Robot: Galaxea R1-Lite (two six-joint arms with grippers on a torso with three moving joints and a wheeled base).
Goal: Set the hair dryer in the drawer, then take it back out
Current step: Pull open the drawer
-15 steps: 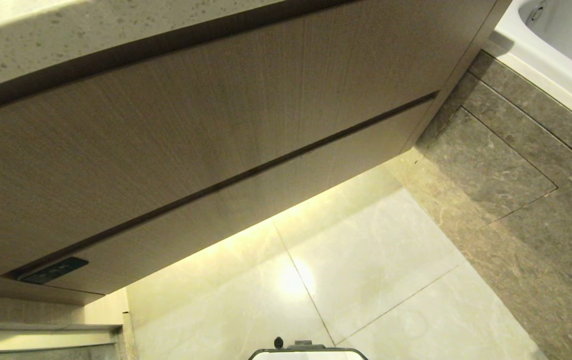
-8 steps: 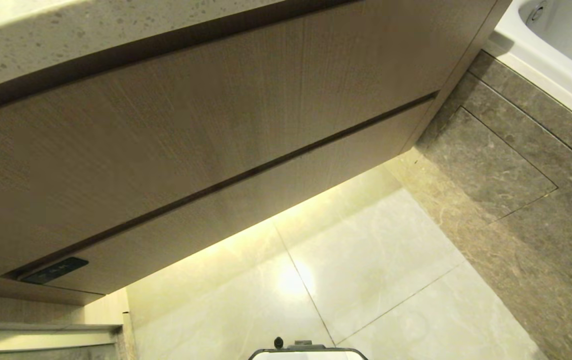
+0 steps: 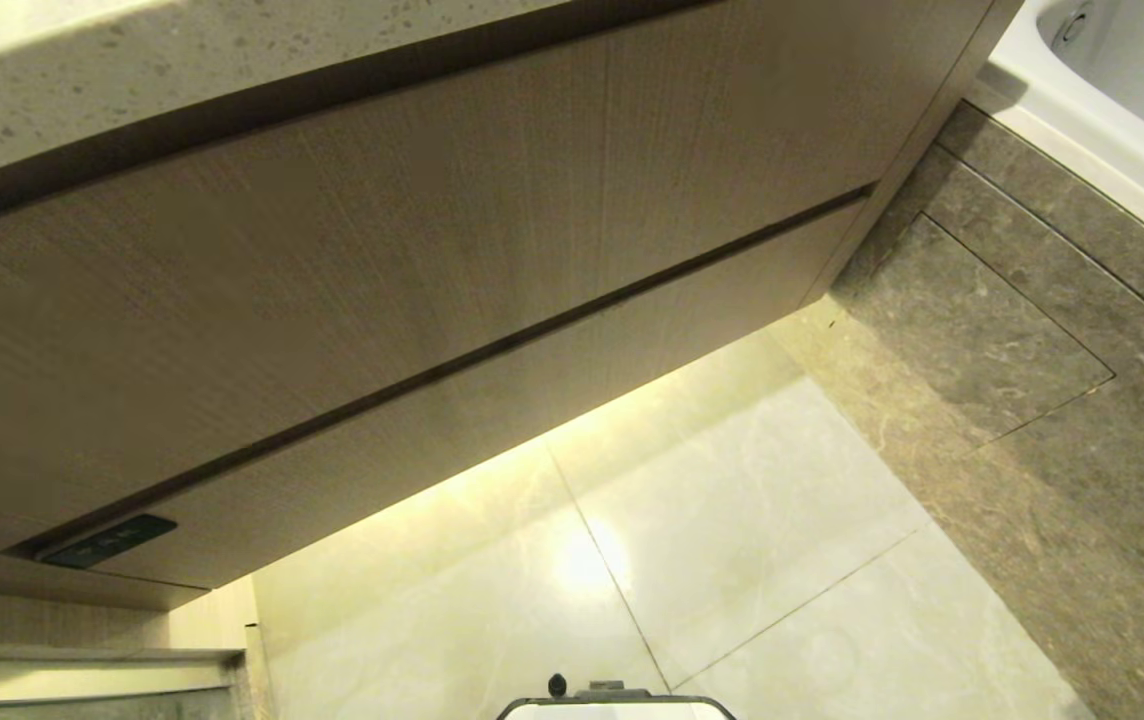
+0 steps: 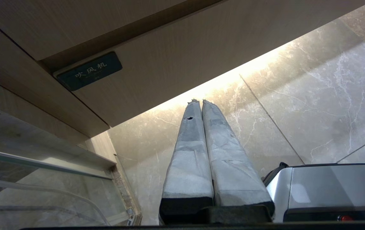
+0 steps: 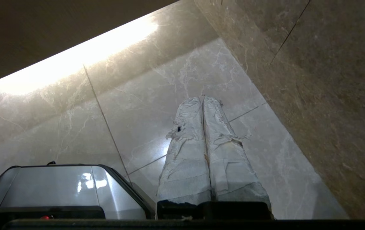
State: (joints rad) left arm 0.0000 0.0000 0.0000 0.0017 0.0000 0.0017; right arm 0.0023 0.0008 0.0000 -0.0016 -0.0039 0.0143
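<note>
Pale marble floor (image 3: 752,540), grey stone wall (image 3: 1032,400), probably bathtub (image 3: 1122,90) beyond.

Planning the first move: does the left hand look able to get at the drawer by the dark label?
Probably yes: the left hand, shut, hangs over bare floor just below the closed drawer, nothing between.

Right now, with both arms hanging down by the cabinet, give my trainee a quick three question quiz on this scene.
1. True or false: the drawer is closed.
2. Is the left end effector open or shut?
3. The hair dryer is: A in the right end effector, B on the floor, C not in view.

Key: 1 true. 2 shut. 3 C.
</note>
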